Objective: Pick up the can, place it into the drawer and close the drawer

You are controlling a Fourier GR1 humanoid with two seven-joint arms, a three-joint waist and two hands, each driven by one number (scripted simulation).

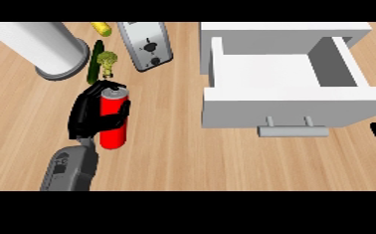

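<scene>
A red can [115, 128] with a silver top stands upright on the wooden counter at the left. My left hand [89, 112] is curled round it from the left, fingers and thumb wrapping its upper half. The white drawer [279, 106] stands pulled open at the right, its inside bare, with a grey handle [292, 129] on its front. Only a dark sliver of my right hand [373, 128] shows at the right edge, beside the drawer's front.
Behind the can lie a broccoli floret [107, 61] and a green cucumber [95, 62]. A silver toaster [147, 45] stands at the back, a large white cylinder [46, 46] at the back left, and a yellow item [102, 28] near the top edge.
</scene>
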